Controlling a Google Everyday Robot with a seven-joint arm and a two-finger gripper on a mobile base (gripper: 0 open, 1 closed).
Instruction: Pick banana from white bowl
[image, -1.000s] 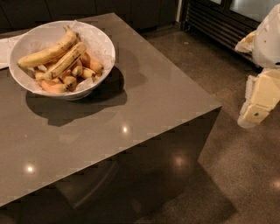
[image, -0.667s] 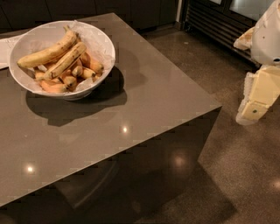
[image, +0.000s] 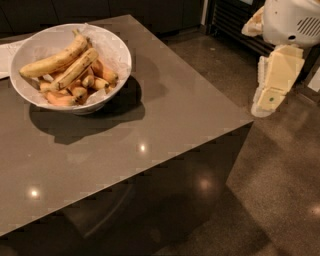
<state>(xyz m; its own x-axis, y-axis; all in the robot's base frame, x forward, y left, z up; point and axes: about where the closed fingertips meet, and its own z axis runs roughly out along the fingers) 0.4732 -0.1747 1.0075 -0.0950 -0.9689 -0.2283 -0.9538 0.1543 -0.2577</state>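
Note:
The white bowl (image: 118, 49) stands at the far left of the grey table (image: 170, 115). Two long pale-yellow bananas lie across its top, one (image: 51, 63) above the other (image: 75, 69), both with brown streaks. Short stubby orange bananas (image: 97, 80) lie under them. My gripper (image: 272, 87) hangs in the air off the table's right edge, over the floor, far to the right of the bowl and empty. The arm's white housing (image: 290, 20) is above it.
A white sheet (image: 7, 56) lies at the table's left edge behind the bowl. The table's near right corner (image: 248, 121) juts toward the gripper. Dark cabinets and a slatted grille (image: 230, 20) stand at the back. The floor is glossy and dark.
My gripper has moved left and up, closer to the table's right edge. The bowl and bananas have not moved.

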